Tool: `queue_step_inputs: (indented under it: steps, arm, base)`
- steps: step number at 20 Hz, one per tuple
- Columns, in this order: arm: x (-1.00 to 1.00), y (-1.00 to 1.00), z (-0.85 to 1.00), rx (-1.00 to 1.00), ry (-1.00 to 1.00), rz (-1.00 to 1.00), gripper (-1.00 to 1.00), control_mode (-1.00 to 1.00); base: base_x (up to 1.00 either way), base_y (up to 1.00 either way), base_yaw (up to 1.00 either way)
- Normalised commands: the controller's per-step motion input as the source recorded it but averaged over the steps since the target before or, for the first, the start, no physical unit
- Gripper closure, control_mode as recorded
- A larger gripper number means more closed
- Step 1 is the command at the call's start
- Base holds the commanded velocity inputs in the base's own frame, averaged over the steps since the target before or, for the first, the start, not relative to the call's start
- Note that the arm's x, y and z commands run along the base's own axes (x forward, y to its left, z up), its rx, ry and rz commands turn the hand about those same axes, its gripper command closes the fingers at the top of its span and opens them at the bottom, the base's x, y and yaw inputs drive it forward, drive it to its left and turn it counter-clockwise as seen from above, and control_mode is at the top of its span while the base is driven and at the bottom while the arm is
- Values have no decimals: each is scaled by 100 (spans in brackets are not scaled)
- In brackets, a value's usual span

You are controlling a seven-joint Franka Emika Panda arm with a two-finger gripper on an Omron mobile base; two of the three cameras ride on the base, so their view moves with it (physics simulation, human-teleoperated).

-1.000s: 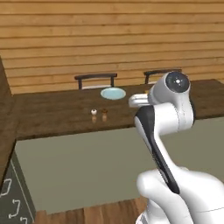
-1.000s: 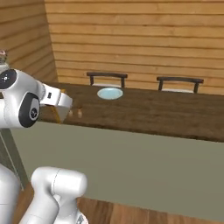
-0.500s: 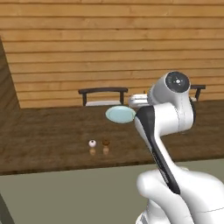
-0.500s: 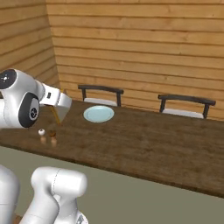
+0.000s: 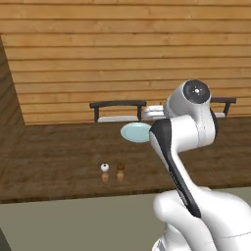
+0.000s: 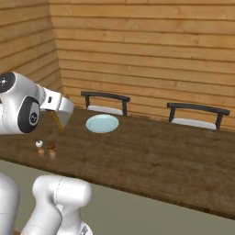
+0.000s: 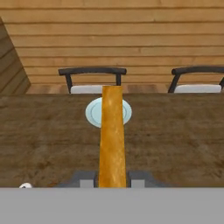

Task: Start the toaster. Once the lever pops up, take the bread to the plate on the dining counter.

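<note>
Wooden planks backed the dining counter (image 5: 59,162), where the plate (image 5: 136,132) lay bare near two small shakers (image 5: 112,167). From the right, the gripper (image 6: 58,120) seemingly held the bread (image 6: 57,118) above the counter. Through the hand camera, its fingers (image 7: 83,178) clamped the orange-brown slice edge-on, overlapping the plate.

A light wooden plank wall (image 6: 151,41) backs two dark chairs (image 6: 106,103) (image 6: 196,116).
</note>
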Motion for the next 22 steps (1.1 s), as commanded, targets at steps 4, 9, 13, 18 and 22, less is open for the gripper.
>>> queue_step_inputs:
  steps: [4, 9, 13, 18, 22]
  arm:
    - [0, 0, 0, 0, 0, 0, 100, 100]
    - [7, -12, 0, 2, 1, 4, 100, -100]
    - [56, -58, 0, 14, 13, 23, 100, -100]
    - [91, -54, -3, 19, 20, 25, 100, -100]
    - [100, -30, -42, 7, 22, 19, 100, -100]
  base:
    - [48, 0, 10]
    - [23, -4, 6]
    - [0, 0, 0]
    - [0, 0, 0]
    - [0, 0, 0]
